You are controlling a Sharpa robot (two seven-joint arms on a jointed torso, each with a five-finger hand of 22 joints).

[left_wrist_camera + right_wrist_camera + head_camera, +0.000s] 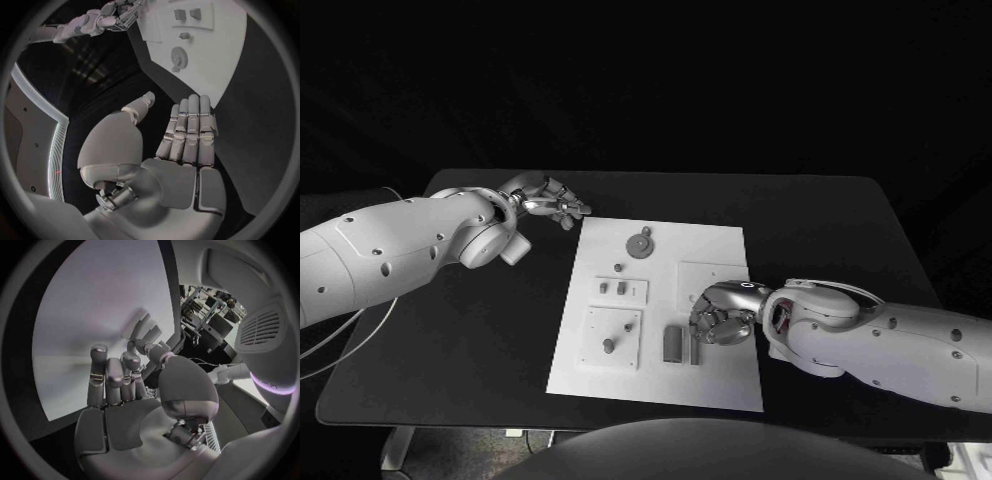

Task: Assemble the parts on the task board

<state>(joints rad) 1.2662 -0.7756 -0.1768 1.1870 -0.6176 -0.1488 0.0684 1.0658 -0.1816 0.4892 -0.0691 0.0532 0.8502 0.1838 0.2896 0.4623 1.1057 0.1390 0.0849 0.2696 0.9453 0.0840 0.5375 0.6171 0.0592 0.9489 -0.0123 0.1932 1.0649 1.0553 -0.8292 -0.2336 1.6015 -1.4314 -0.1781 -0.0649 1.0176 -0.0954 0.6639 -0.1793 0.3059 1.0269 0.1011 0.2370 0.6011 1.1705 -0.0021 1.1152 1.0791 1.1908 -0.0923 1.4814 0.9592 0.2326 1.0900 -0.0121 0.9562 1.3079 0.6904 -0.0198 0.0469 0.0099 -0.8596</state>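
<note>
Hovering low over the task board (661, 310), the right hand (721, 318) has its fingers partly curled above the grey bar-shaped parts (672, 343) near the board's front; whether it grips anything I cannot tell. Judged from this, a pick-up is in hand, and the next move calls for a clean pinch. The left hand (548, 202) hangs open and empty over the tabletop (848, 220), beside the board's far corner.
</note>
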